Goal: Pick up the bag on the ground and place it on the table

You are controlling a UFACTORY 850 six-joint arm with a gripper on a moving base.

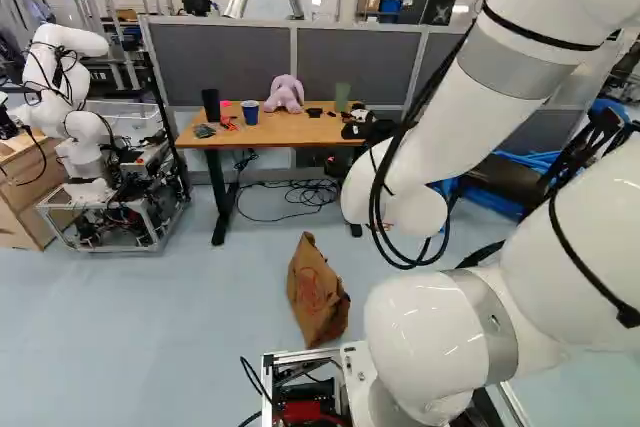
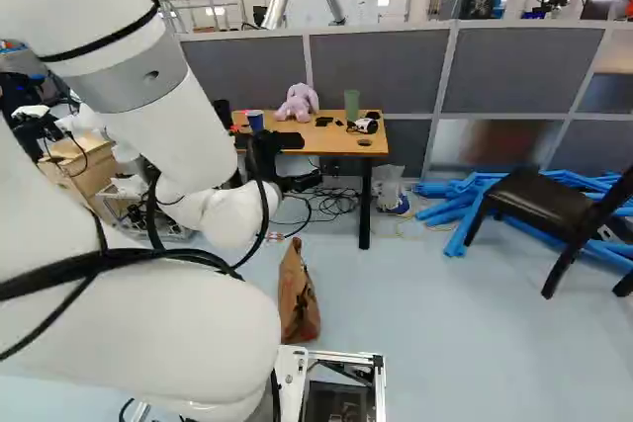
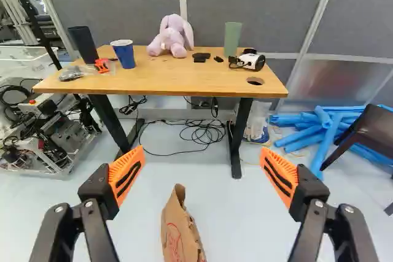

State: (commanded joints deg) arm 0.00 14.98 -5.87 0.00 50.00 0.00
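Observation:
My gripper (image 2: pixel 289 167) shows dark beyond the arm in the right base view, raised above the floor. In the wrist view the gripper (image 3: pixel 202 176) is open, its orange pads wide apart with nothing gripped. The brown paper bag (image 1: pixel 318 292) with red print stands on the floor near the base, narrow and leaning a little. It also shows in the right base view, and the wrist view has the bag (image 3: pixel 178 231) low between the fingers, its lower part cut off. Farther ahead is the wooden table (image 3: pixel 184 81) with black legs.
The table holds a blue cup (image 3: pixel 124 54), a purple plush toy (image 3: pixel 172 36), a green cup (image 3: pixel 232 39), a dark cup and small items. Cables lie beneath it. Blue tubes (image 2: pixel 460 203) and a dark chair (image 2: pixel 542 201) are to its right; another robot (image 1: pixel 75 107) stands left.

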